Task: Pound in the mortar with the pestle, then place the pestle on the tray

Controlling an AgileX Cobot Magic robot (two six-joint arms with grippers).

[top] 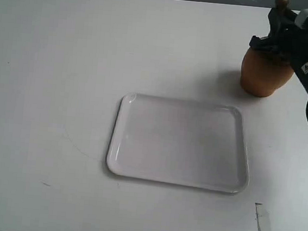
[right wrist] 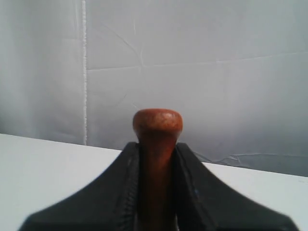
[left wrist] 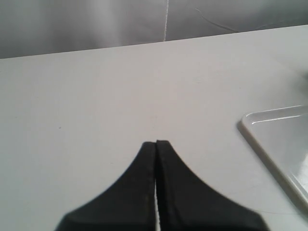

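Note:
The light-brown wooden mortar (top: 263,76) stands on the table at the far right, beyond the tray's far right corner. My right gripper (top: 275,30) hangs over its mouth, shut on the reddish-brown pestle (right wrist: 157,149). The pestle's knob (top: 281,3) sticks up above the fingers (right wrist: 118,185); its thick end is hidden behind the gripper and the mortar. The white tray (top: 119,145) lies flat in the middle with nothing on it. My left gripper (left wrist: 156,143) is shut with nothing in it, above bare table near a tray corner (left wrist: 248,124). That gripper is out of the exterior view.
The white table (top: 54,73) stretches wide to the left of the tray. A grey cloth backdrop (right wrist: 202,57) hangs behind the table's far edge. Small marks and a scratch (top: 260,229) show near the front edge.

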